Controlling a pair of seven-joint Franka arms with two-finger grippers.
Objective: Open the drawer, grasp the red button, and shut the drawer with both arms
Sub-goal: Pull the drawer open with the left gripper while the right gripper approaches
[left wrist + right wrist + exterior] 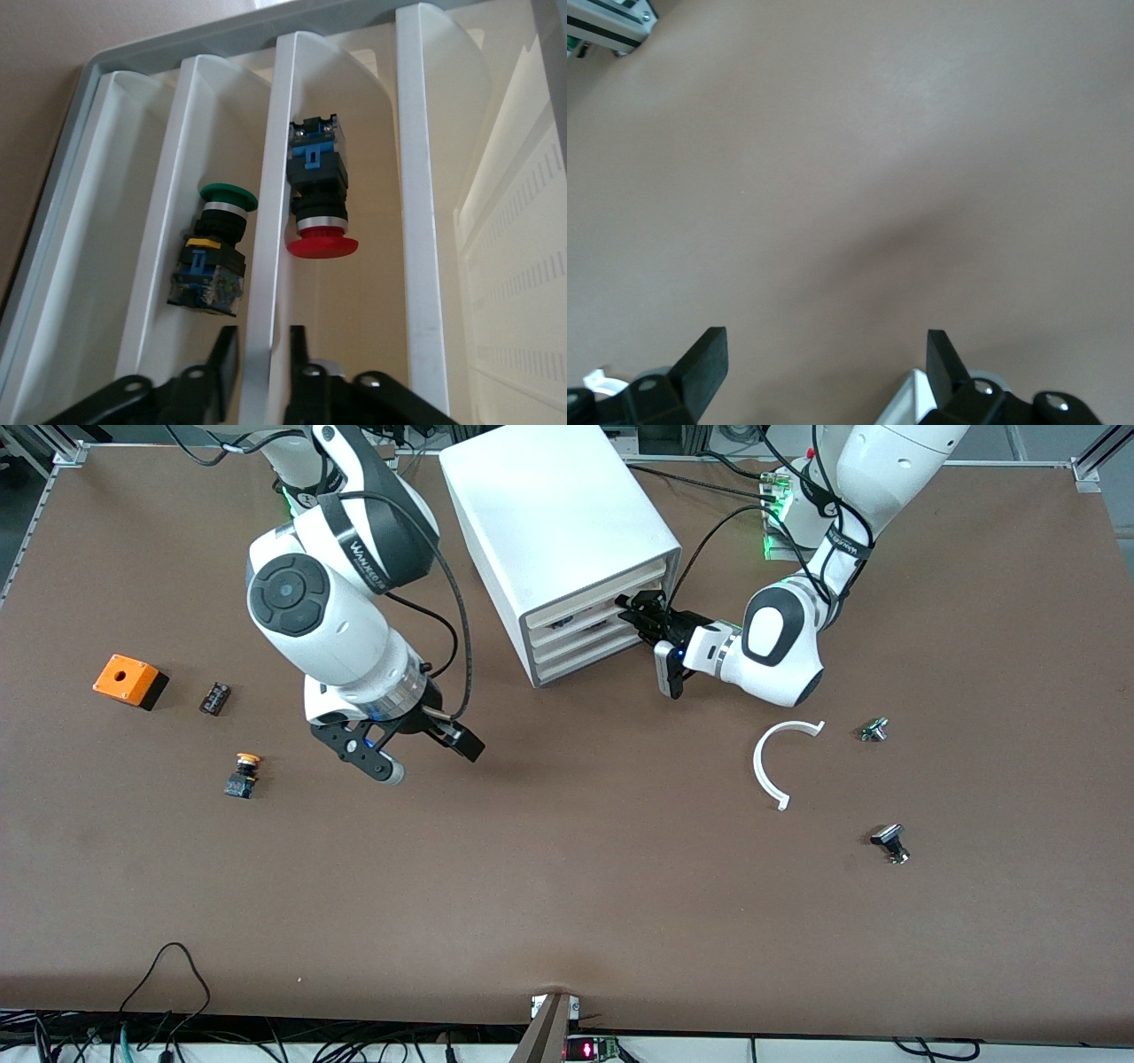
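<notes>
Brown counter (567, 886); we saw left tool (262, 354) pinching drawer (266, 204) front, button (319, 199) ungrabbed; right tool (409, 751) apart, waiting.

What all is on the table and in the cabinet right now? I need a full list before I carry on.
cabinet: 1, white, between the arm bases
drawer: 1, white, holds the red one
button: 1, red cap
green button: 1, drawer beside it
orange-capped button: 1, right arm's end
orange box: 1, same end
small dark block: 1, beside box
white curved strip: 1, left arm's end
small metal parts: 2, same end
left gripper: straddling a drawer front edge
right gripper: open, over bare table
</notes>
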